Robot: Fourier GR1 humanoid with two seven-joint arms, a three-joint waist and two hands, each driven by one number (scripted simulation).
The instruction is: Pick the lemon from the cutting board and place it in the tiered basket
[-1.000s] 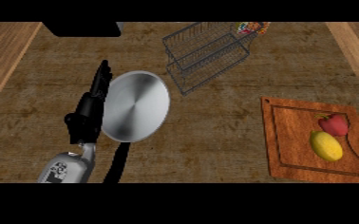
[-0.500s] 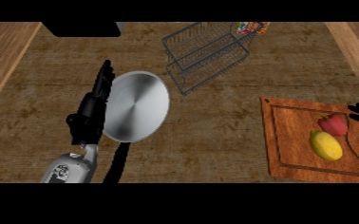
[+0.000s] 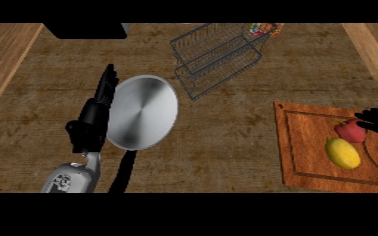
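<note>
Lemon (image 3: 342, 153): on cutting board (image 3: 310, 152), just beside a red fruit (image 3: 351, 131).
Right hand (image 3: 369, 119): at board's right edge; grip cannot be told.
Left hand (image 3: 94, 119): open, fingers up, view's left.

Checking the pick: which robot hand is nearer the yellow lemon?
Right. The right robot hand shows at the right edge, just beyond the yellow lemon; the left robot hand is far left, beside the round silver pan.

yellow lemon (image 3: 342, 153), red fruit (image 3: 351, 131), orange-brown cutting board (image 3: 299, 145), dark wire basket (image 3: 215, 60)
</note>
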